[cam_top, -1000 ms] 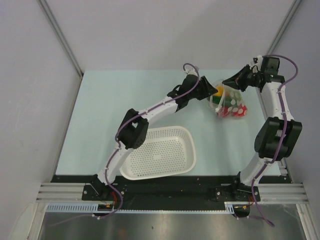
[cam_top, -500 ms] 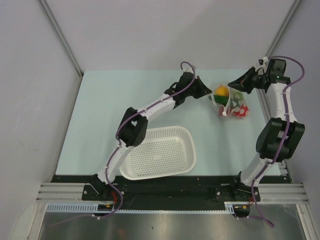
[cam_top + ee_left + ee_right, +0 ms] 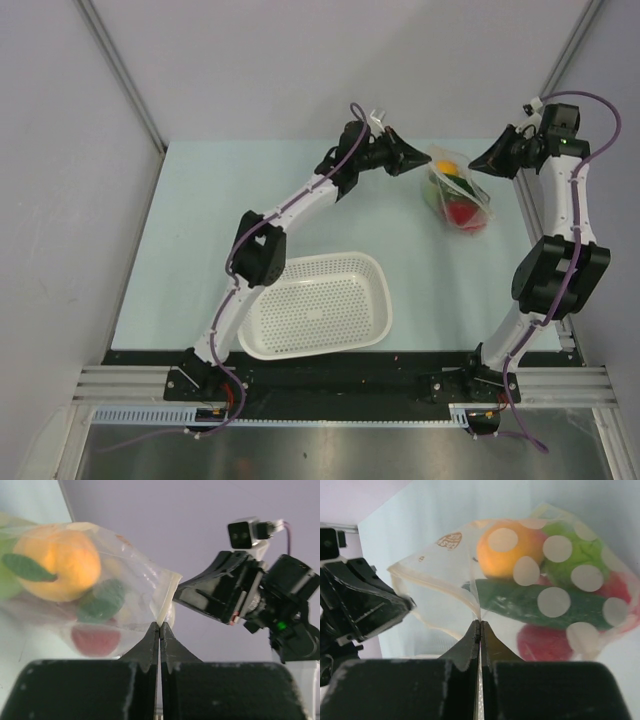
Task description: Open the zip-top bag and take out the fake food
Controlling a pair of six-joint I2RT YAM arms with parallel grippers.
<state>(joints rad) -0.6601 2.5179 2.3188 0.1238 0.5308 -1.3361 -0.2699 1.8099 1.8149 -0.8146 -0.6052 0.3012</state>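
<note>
Right, both arms are up at the far right of the counter (image 3: pixel 200 230), with the zip-top bag (image 3: pixel 460 200) slung between them.

- left gripper (image 3: pixel 160 626): fingers pressed together, a thin fold of the bag's mouth edge pinched at the tips.
- right gripper (image 3: pixel 480 624): likewise together, nipped on the film of the opposite wall near the mouth.
- The two grippers face each other across the bag, close but apart.
- The bag hangs from the two pinches. I cannot tell from above whether its bottom touches the counter.
- fake food (image 3: pixel 460 212): all of it is inside the bag. Through the plastic I make out an orange fruit (image 3: pixel 502 547), a dark green cucumber (image 3: pixel 530 602), a light green piece (image 3: pixel 570 555) and a red one (image 3: pixel 545 642).
- white basket (image 3: pixel 330 310): sits on the near side of the counter, well apart from the bag, and holds nothing.

Progress, as I judge it: early. Both holds on the mouth are set, and in the right wrist view the rim looks spread into a loop. So the zip seems at least partly parted, though I cannot confirm the full length is open. Left to do: widen the mouth, then get every piece out. None has left the bag.
</note>
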